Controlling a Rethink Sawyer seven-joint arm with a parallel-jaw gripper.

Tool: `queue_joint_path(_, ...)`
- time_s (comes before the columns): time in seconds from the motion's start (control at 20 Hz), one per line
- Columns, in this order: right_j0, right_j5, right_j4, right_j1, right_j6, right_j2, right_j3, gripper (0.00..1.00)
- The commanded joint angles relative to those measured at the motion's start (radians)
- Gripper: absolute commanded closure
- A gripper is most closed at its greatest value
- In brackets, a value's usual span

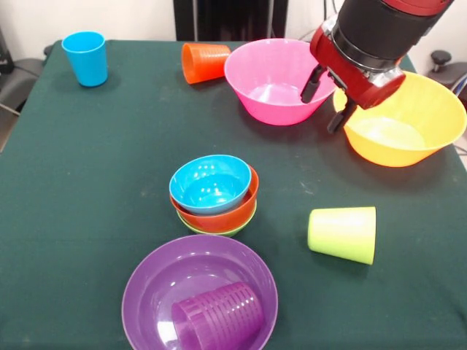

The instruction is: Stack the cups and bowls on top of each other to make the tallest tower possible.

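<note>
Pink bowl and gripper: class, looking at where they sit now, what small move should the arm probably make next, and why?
Probably lower the open gripper onto the pink bowl's rim and close. The gripper hangs at the rim between that bowl and the yellow bowl, holding nothing. The three small bowls are already nested, so a large bowl seems the likely next layer.

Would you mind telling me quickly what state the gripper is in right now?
Gripper: open and holding nothing, hanging between the pink bowl and the yellow bowl.
</note>
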Motion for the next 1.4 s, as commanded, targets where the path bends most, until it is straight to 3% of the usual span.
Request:
queue_joint_path(0.05,-0.021,-0.046,-0.011,0.044,0.15,0.06,0.023,0.0)
queue_joint_path(0.4,-0.098,-0.055,-0.035,0.169,0.079,0.029,-0.293,0.0)
queue_joint_path(0.7,-0.171,-0.067,-0.054,0.333,0.001,-0.036,-0.609,0.0)
queue_joint_path(1.05,-0.234,-0.083,0.035,0.455,-0.083,-0.078,-0.848,0.0)
queue_joint_path(1.4,-0.259,-0.114,0.19,0.542,-0.019,-0.221,-0.947,0.0)
